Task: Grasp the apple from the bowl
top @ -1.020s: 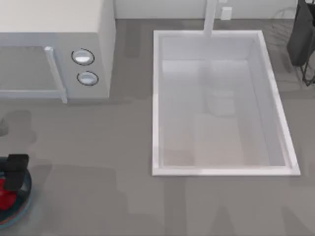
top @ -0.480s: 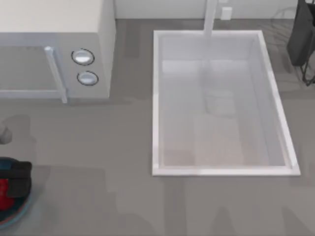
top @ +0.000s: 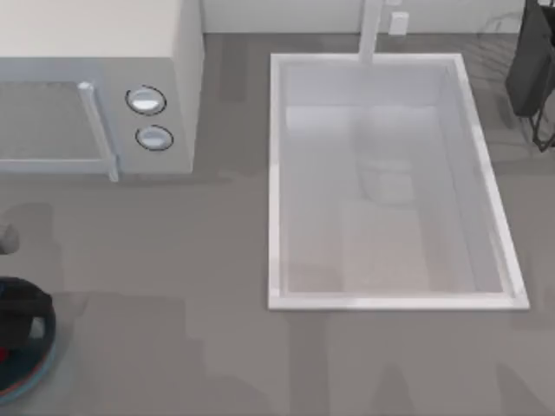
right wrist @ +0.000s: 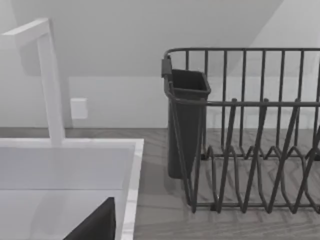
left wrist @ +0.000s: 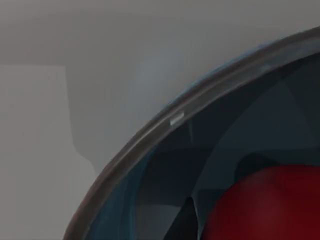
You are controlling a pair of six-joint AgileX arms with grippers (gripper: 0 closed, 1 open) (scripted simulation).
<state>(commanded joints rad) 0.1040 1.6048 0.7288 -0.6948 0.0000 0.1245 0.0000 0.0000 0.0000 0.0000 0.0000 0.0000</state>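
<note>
Close under the left wrist camera, the apple (left wrist: 265, 205) shows as a smooth, glossy red curve, lying in the bowl (left wrist: 150, 137), whose glazed teal-blue inside slopes up to a thin, dark, rounded rim. Past the rim lies the flat, matt grey bench (left wrist: 60, 65).

From above, the bowl (top: 39, 368) sits at the near left corner of the bench (top: 173, 347), with the left claw (top: 22, 316), a dark blocky shape, directly over it and covering most of the apple; a sliver of red (top: 4, 354) shows at the edge. Whether its fingers are open or closed cannot be told.

Compared with a second ago, the left claw has come lower over the bowl, and far less of the apple's red is visible now.

Farther back stand a boxy pale microwave (top: 95, 87) with two round knobs, and a rectangular white sink (top: 390, 182) with smooth walls and a slim square-section tap (right wrist: 50, 85). At the far right is a dark wire dish rack (right wrist: 250, 135) with thin bars and a solid cup-shaped holder. The right arm is parked there, a dark part of its claw (right wrist: 95, 225) showing over the sink's edge.
</note>
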